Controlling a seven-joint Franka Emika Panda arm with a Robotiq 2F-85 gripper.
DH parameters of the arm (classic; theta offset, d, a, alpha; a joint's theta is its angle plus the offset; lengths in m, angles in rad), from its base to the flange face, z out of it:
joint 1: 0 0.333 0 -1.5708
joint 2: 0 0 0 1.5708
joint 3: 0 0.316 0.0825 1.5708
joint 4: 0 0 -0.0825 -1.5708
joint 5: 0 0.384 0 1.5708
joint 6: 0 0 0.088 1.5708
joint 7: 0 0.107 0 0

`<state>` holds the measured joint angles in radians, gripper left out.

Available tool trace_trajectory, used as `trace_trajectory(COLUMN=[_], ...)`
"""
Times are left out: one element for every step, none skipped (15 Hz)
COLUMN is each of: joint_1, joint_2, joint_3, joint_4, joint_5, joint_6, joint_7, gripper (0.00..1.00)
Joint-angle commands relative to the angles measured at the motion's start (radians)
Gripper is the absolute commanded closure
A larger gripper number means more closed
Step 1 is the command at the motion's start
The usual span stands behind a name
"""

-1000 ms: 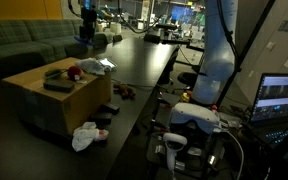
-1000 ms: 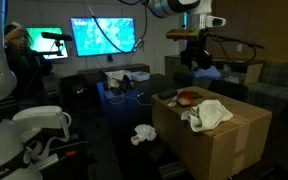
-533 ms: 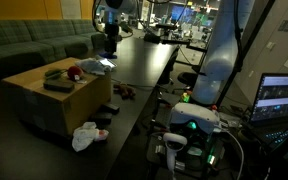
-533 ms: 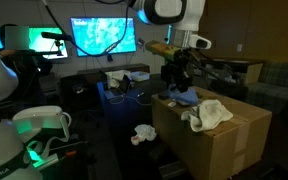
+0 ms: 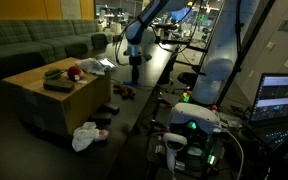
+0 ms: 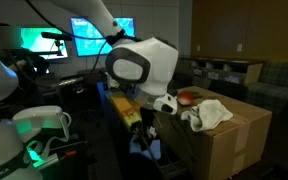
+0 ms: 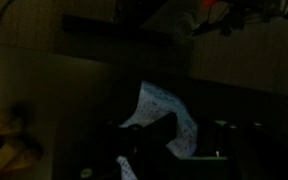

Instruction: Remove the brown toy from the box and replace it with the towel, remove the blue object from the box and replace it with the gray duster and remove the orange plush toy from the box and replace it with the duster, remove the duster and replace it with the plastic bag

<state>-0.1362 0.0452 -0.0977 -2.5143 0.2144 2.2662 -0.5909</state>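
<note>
My hand (image 7: 156, 148) is clamped together on the blue object (image 7: 162, 112). It sticks out from between my fingers as a crumpled strip, and in the wrist view its long axis slants from upper left to lower right.

I am over the dark worktop (image 5: 149, 70), clear of the box (image 5: 44, 108). On the box's top the gray duster (image 5: 59, 84) lies flat, its long side roughly along the box's near edge. The orange plush toy (image 5: 74, 71) sits just beyond it, and the towel (image 6: 210, 113) is bunched at a corner. The plastic bag (image 5: 84, 136) lies crumpled at the box's foot. The brown toy (image 5: 126, 92) rests on the worktop near the box's side.

In an exterior view my arm's white joint (image 6: 144, 65) fills the middle and hides most of my hand.

A second ago I hung above the box's far edge. Now I am off to its side and lower, with the same grip.
</note>
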Motion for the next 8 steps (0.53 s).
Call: trace_trajectory(joint_1=[-0.006,-0.011,-0.015,-0.017,-0.029,-0.044,-0.065,-0.097], joint_2=[0.072,0.104,0.156,0.196,0.236,0.285,0.331,0.376], joint_3=[-0.005,-0.002,0.012,0.022,0.042,0.068,0.095,0.132], joint_4=[-0.128,-0.138,-0.146,-0.151,-0.145,-0.138,-0.127,-0.109], joint_5=[0.020,0.035,0.056,0.048,0.063,0.068,0.064,0.059], joint_6=[0.250,0.307,0.386,0.474,0.538,0.616,0.684,0.732], joint_7=[-0.059,-0.071,-0.077,-0.054,-0.058,-0.049,-0.035,-0.022], gripper=[0.97,0.97,0.97,0.97,0.97,0.97,0.97,0.97])
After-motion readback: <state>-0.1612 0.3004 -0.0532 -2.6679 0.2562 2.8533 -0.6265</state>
